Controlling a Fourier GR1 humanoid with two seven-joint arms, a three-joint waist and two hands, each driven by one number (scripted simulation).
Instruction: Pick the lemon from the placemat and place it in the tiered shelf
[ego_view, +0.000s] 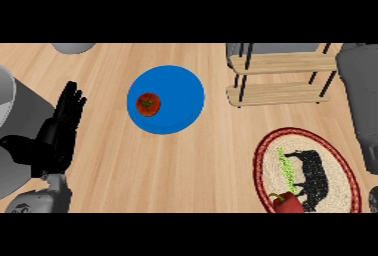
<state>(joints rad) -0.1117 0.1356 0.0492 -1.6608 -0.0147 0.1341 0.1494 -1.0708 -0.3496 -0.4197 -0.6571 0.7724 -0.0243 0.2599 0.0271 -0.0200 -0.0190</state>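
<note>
- One left hand rests at the left edge, fingers straight and spread.
- One tomato on one blue plate.
- One red pepper on one oval placemat; no lemon shows.
- One tiered shelf stands on the desk.

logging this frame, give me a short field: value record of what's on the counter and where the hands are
left hand: open, fingers straight, resting at the view's left
right hand: not in view
plate: blue, middle of counter
tomato: on the plate's left part
placemat: oval, red-rimmed, lower right
red pepper: on the placemat's lower edge
lemon: none visible
tiered shelf: upper right, wooden tiers bare
</note>
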